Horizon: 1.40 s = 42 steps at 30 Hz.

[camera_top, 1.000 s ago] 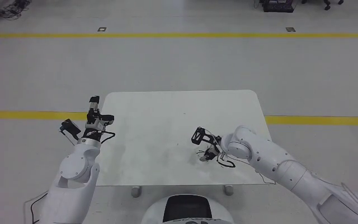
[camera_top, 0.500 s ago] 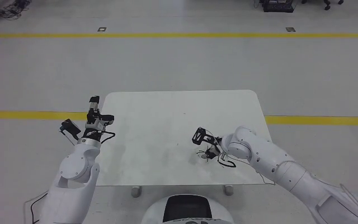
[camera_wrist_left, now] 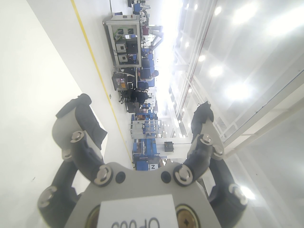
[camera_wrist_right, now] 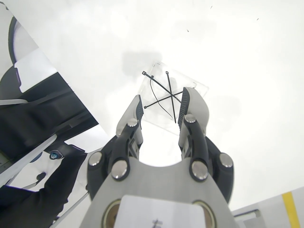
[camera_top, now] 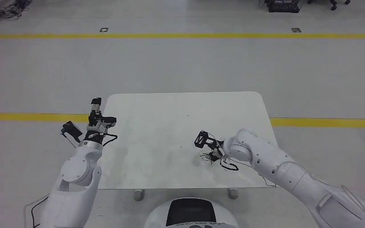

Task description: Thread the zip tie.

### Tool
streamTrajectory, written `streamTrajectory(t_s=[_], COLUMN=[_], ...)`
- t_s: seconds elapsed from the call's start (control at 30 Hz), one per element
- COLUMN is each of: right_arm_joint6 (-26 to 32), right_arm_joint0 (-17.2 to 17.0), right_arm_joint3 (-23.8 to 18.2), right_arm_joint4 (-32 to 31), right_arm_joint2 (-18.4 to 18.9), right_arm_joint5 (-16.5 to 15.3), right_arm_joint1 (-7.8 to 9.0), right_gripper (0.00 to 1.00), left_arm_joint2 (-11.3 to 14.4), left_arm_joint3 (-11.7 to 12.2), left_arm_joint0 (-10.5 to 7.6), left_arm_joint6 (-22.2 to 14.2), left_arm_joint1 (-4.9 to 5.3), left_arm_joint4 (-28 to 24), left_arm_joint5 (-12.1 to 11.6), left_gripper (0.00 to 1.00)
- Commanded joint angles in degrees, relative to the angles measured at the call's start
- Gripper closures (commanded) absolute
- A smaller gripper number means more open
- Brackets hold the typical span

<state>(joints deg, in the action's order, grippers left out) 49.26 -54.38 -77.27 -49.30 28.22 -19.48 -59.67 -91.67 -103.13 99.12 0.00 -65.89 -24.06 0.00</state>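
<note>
The right arm has sunk a little toward the table [camera_top: 171, 102] over the last second, carrying the right gripper [camera_wrist_right: 161, 106] with it, while the left arm has not stirred from its place at the table's left edge. The right gripper's jaws stand apart with nothing between them, hanging just over a few black zip ties [camera_wrist_right: 163, 93] that lie crossed on a clear sheet [camera_wrist_right: 192, 84] toward the front right of the table. One fingertip sits over the end of a tie, though I cannot tell whether it touches. The left gripper [camera_wrist_left: 142, 106] is spread wide too and holds nothing, aimed out at the room, well apart from the ties. This looks like the very start of the job: the approach to pick up one tie, with no threading begun. The next move probably calls for singling out one strap from the crossed pile and closing on it low against the sheet. The ties are thin and flat, so a pinch may slip or lift a second one, and the slick sheet could shift under pressure. Once a tie is raised, the left arm would likely have to come across to take the other end. The front edge of the table runs near the sheet, so room is tight there. The wide bare stretch between the two arms gives the best space for bringing them together.
</note>
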Motion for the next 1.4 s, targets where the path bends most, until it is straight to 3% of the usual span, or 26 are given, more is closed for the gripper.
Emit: streamTrajectory(t_s=[0.0,0.5,1.37], right_arm_joint6=[-0.1,-0.9,-2.9], right_arm_joint0=[0.3,2.7,5.4], right_arm_joint3=[0.8,5.4,9.3], right_arm_joint4=[0.2,1.1,0.8], right_arm_joint2=[-0.4,-4.4,-8.9], right_arm_joint5=[0.0,0.0,0.0], right_arm_joint1=[-0.36,-2.60,-4.24], right_gripper=[0.64,0.76,0.80], left_arm_joint2=[0.0,0.0,0.0], left_arm_joint3=[0.0,0.0,0.0], left_arm_joint0=[0.00,0.00,0.00], left_arm_joint6=[0.0,0.0,0.0], left_arm_joint1=[0.00,0.00,0.00], left_arm_joint4=[0.0,0.0,0.0], left_arm_joint5=[0.0,0.0,0.0], left_gripper=[0.00,0.00,0.00])
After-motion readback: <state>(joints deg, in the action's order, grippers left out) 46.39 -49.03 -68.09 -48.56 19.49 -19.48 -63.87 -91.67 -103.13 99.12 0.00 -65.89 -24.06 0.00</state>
